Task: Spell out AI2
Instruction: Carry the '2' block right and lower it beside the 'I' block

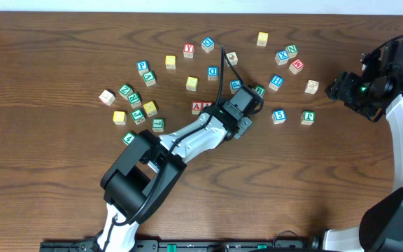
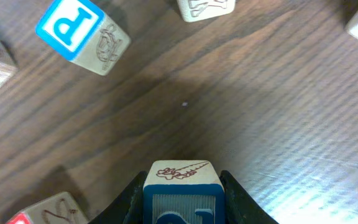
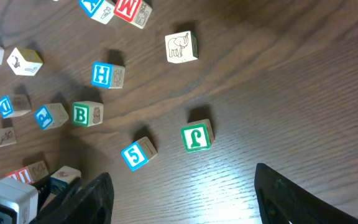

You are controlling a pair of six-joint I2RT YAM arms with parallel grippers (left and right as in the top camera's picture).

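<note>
Overhead, on a dark wooden table point(image 1: 47, 56) strewn with lettered cubes point(image 1: 276, 82), the A cube point(image 1: 196, 107) and I cube point(image 1: 206, 106) sit side by side, red faces up. The left arm point(image 1: 187, 136) reaches to their right, and the right gripper point(image 1: 334, 88) stands well apart, jaws spread and empty. Left wrist: the left gripper point(image 2: 182, 202) is clamped on the 2 cube point(image 2: 182, 180), blue face up, drawn side forward. Right wrist: that cube lies just beside the I cube.

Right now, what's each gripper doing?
Left gripper: closed on a blue-faced cube.
Right gripper: open, holding nothing.
</note>
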